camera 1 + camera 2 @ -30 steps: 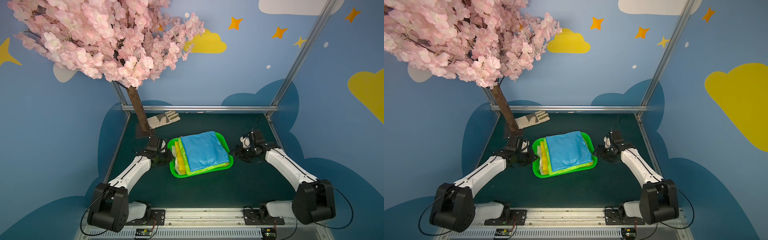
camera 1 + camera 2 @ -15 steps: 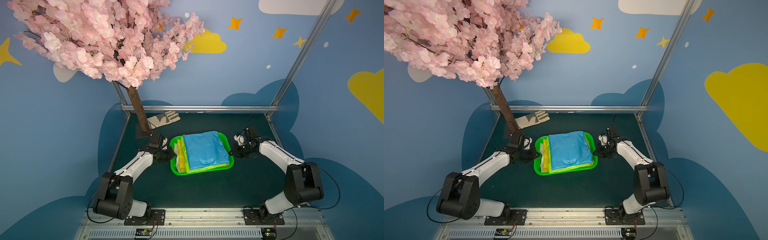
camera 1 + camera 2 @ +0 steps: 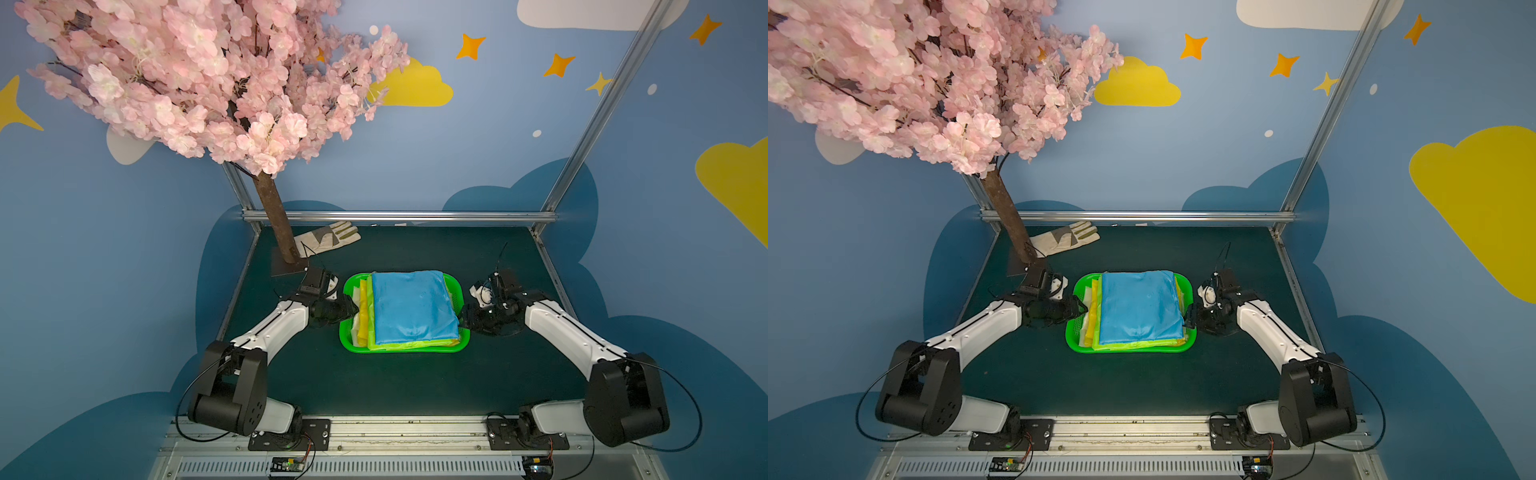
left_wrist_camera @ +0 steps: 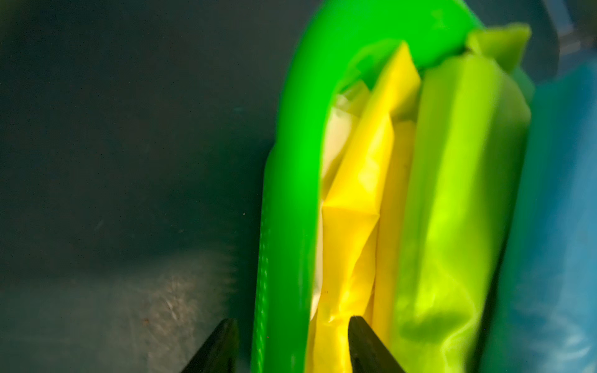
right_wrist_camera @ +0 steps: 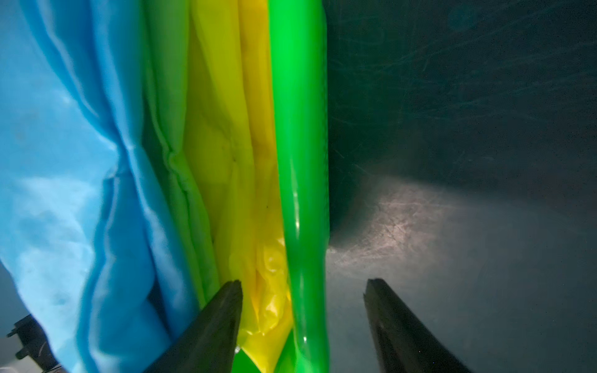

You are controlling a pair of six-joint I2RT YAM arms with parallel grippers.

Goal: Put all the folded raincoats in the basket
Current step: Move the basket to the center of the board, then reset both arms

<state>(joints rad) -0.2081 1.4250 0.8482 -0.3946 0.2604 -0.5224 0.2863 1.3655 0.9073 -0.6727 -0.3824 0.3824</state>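
We are watching both arms settling low against the short sides of the basket (image 3: 415,350), where half a second ago they were already low; the basket and its load have turned straight, in the middle of the dark table (image 3: 374,386). The folded raincoat (image 3: 411,305), the blue one, is lying flat on top of a stack inside the basket, covering a lime raincoat (image 4: 452,193), a yellow raincoat (image 4: 352,226) and a white raincoat (image 4: 336,135) whose edges are showing along the left side. The left gripper (image 4: 290,326) is standing with jaws parted across the left rim, one finger inside over the yellow raincoat and one outside over the table, gripping nothing. The right gripper (image 5: 305,284) is straddling the right rim the same way, jaws wide and empty. We are reading this as the let-go: with the folded raincoat resting in the basket, the task is looking all but finished, and the arms are needing only to back straight out without catching the rim or snagging loose plastic. A work glove (image 3: 328,242) is lying far left by the tree trunk (image 3: 274,224), well apart.
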